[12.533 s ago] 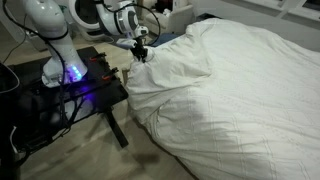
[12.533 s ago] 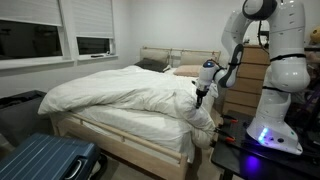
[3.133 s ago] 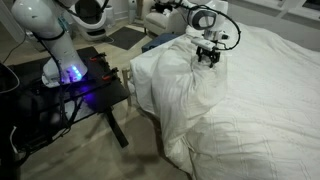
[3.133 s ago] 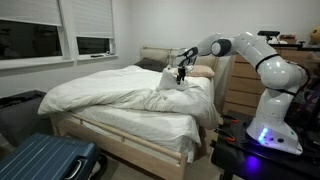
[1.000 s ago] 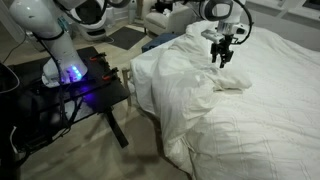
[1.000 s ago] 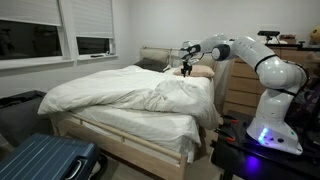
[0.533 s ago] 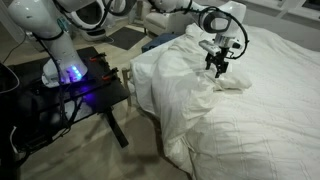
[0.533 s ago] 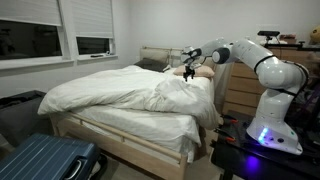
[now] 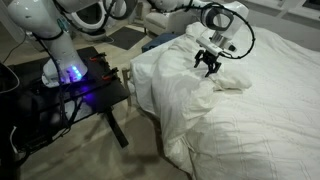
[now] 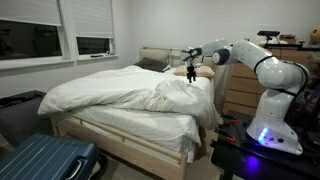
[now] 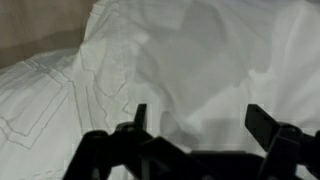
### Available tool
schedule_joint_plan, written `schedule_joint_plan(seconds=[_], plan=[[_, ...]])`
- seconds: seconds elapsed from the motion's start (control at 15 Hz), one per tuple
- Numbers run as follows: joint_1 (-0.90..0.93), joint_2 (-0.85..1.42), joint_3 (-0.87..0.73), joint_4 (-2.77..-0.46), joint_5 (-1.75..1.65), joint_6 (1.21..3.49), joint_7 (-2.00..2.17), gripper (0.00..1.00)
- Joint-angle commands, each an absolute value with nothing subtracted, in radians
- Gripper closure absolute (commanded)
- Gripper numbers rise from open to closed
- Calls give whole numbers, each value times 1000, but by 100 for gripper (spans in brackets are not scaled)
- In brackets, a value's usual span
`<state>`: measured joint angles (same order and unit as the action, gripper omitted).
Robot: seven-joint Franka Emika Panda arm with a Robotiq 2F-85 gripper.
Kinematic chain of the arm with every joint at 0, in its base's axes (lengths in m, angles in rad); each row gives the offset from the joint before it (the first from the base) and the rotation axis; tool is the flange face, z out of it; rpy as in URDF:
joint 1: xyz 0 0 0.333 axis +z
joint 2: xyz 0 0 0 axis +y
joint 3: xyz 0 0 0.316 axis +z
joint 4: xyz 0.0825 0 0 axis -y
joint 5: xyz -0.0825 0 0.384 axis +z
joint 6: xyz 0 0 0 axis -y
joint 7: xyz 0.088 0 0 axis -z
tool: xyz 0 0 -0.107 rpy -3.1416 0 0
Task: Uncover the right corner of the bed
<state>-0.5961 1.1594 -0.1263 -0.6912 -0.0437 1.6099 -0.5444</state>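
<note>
The very large bed (image 9: 265, 120), under its rumpled white quilted duvet (image 9: 185, 95), is filling most of both exterior views. The duvet is now lying folded back on itself in a tall heap, where some seconds ago it was draping the near edge completely.

The white jointed robot arm (image 10: 262, 62) is reaching from its black metal bench (image 9: 92, 88) out over the heap.

The right corner of the bed (image 9: 160, 43) is showing as a strip of white sheet just behind the folded cloth, beside the bench. It is therefore at least partly bared, though the duvet is hanging down over the frame side below it.

The black two-fingered end effector (image 9: 206, 70) is hovering just above the fold with its jaws spread wide and nothing between them. A second ago they were narrower, so it looks to have just let the cloth go. In the wrist view the fingers (image 11: 138, 118) are framing only white fabric. The uncovering is probably nearly done.
</note>
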Motion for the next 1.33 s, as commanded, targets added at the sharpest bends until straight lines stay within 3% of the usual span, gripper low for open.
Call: schedule_joint_plan(seconds=[0.0,0.4,1.27], plan=[[-612,1214,-120,-572,-80,1532,-657,0],[-614,1225,-122,-554,-68,1813,-698,0],[-616,1222,-124,-573,-70,1777,-718,0]])
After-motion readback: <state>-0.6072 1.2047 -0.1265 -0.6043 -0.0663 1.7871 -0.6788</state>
